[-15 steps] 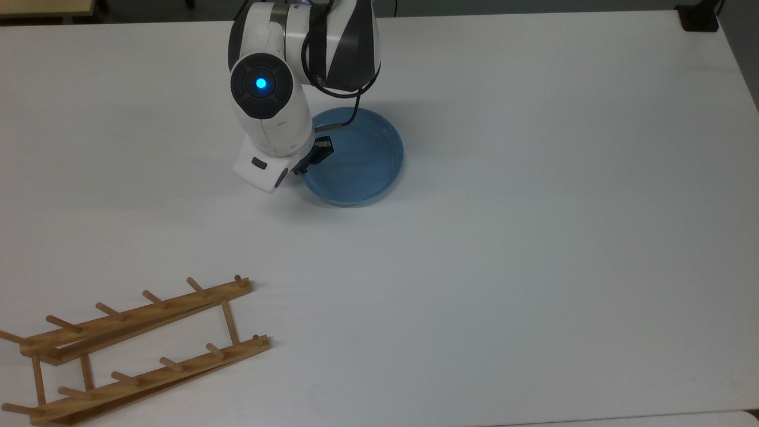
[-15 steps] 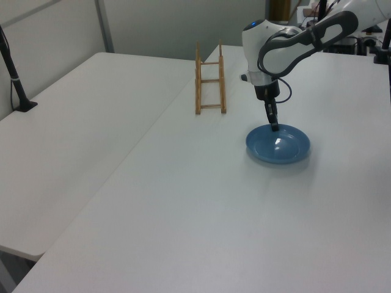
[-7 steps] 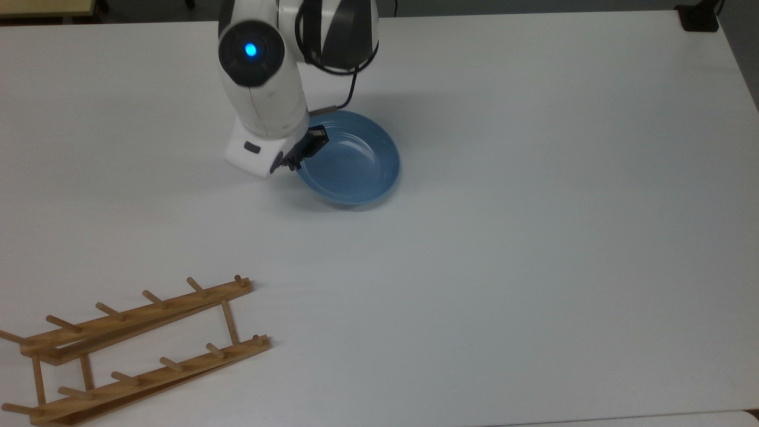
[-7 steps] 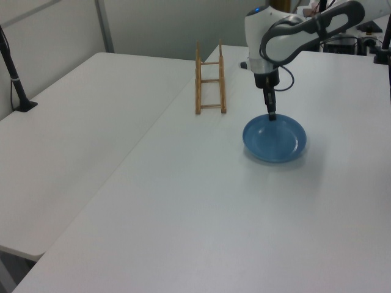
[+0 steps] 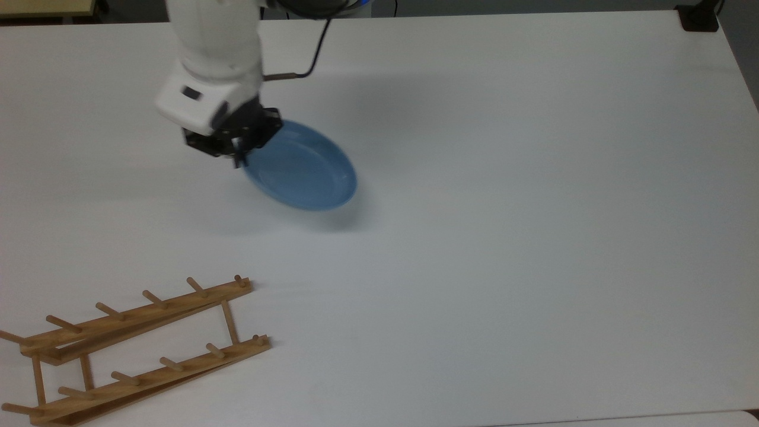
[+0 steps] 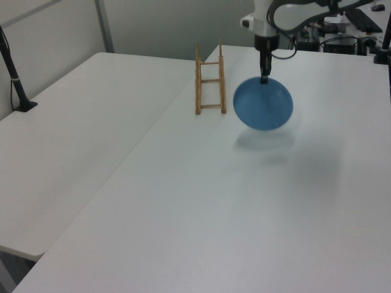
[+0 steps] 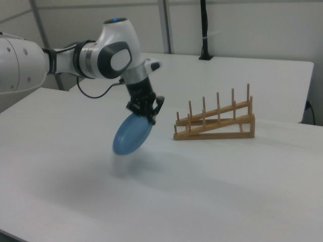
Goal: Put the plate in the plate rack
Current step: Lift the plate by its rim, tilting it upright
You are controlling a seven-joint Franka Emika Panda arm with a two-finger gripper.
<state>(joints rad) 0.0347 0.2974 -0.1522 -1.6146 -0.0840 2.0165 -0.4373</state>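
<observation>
Top view: a camera above my table (image 5: 533, 237), looking steeply down; my arm enters from the top view's upper edge and the plate rack (image 5: 136, 350) sits at the top view's lower left. Left view: a raised camera off one end of the table (image 6: 201, 213), looking obliquely along it, so the plate rack (image 6: 209, 79) lies far back, seen end-on. Right view: a lower, nearer camera, facing roughly across the table (image 7: 212, 186); my arm reaches in from the right view's left, the plate rack (image 7: 216, 121) side-on. All three share the tabletop, the rack and my gripper (image 5: 237, 148) with the plate (image 5: 302, 169).
</observation>
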